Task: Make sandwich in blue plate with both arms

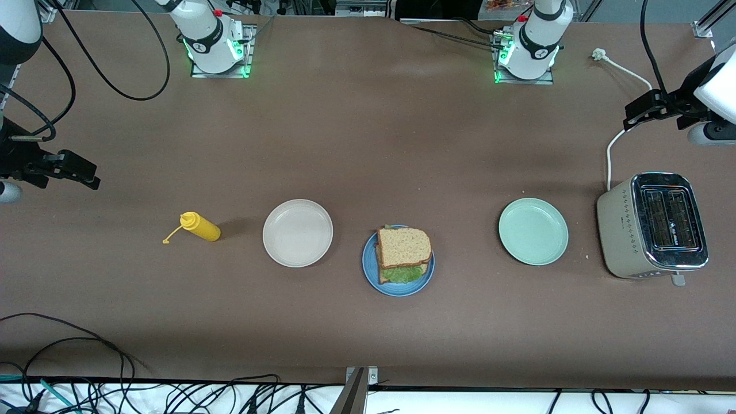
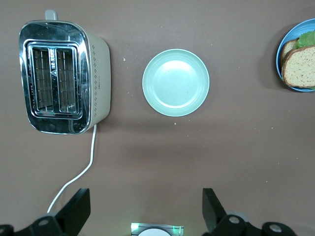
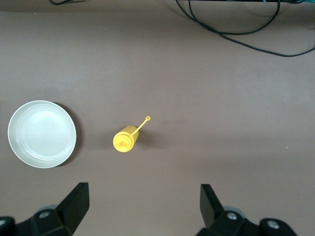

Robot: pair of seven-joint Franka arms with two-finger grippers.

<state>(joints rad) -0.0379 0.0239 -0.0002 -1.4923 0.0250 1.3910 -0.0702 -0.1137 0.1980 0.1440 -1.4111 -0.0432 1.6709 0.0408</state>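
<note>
The toaster has a glossy chrome top and matt cream sides, the blue plate and two pale plates look smooth plastic, the bread coarse, the table matt brown.

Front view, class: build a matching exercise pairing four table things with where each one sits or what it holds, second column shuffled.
Things:
1. blue plate
2. mint-green plate
3. mustard bottle
4. toaster

Descriptions:
A. stands upright beside the cream plate
B. holds the sandwich
C. stands at the left arm's end, slots empty
D. bare, between sandwich and toaster

Pairs: 1-B, 2-D, 3-A, 4-C
</note>
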